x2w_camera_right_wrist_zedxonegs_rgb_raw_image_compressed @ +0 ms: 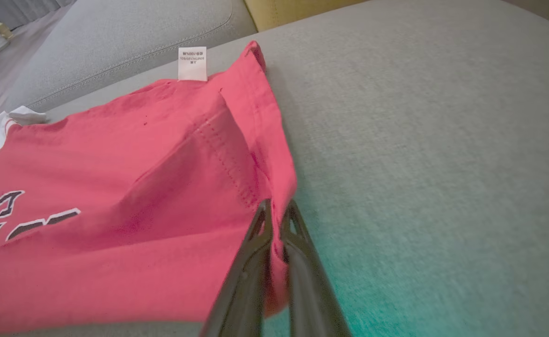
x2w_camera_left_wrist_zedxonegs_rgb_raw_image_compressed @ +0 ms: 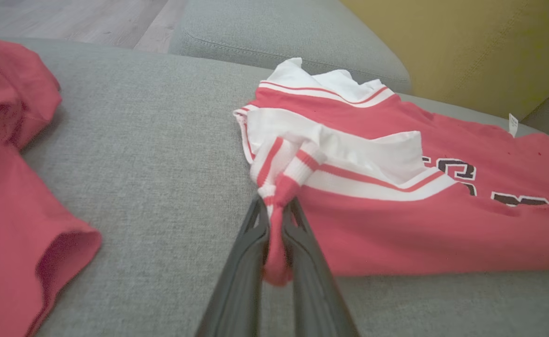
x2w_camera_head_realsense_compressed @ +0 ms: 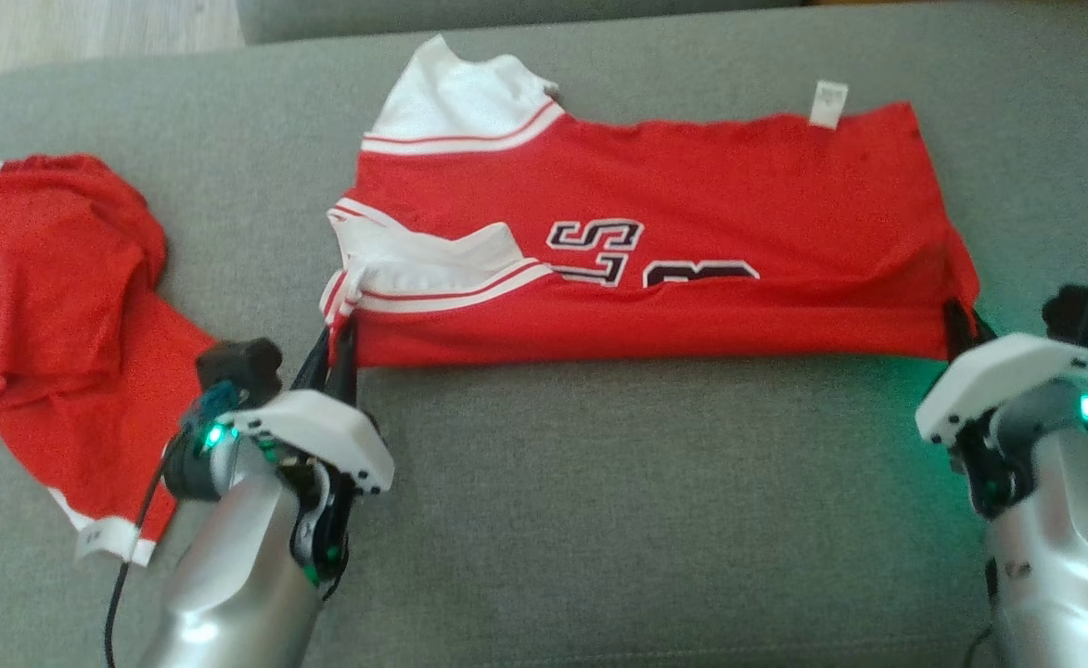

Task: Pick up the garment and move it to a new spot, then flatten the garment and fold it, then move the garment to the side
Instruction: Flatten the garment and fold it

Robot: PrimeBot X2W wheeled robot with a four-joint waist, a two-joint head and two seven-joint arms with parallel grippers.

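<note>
Seat: grey fabric sofa cushion [x2w_camera_head_realsense_compressed: 599, 520] | Left side: crumpled red-and-white garment [x2w_camera_head_realsense_compressed: 52, 306] lying on it | Rear: second grey cushion [x2w_camera_left_wrist_zedxonegs_rgb_raw_image_compressed: 293, 42], wooden floor [x2w_camera_left_wrist_zedxonegs_rgb_raw_image_compressed: 91, 18], mustard-yellow panel [x2w_camera_left_wrist_zedxonegs_rgb_raw_image_compressed: 466, 42]

Grey sofa [x2w_camera_head_realsense_compressed: 618, 520]; seemingly wooden floor [x2w_camera_left_wrist_zedxonegs_rgb_raw_image_compressed: 91, 23].

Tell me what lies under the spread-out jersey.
The grey cushion shows around the jersey, so it lies on that. Anything beneath the cloth is covered.

garment [x2w_camera_head_realsense_compressed: 692, 176] lettering [x2w_camera_head_realsense_compressed: 599, 250] half hidden under its fold; label [x2w_camera_head_realsense_compressed: 828, 102] print unreadable; red cloth [x2w_camera_head_realsense_compressed: 52, 306] left of garment cropped.
</note>
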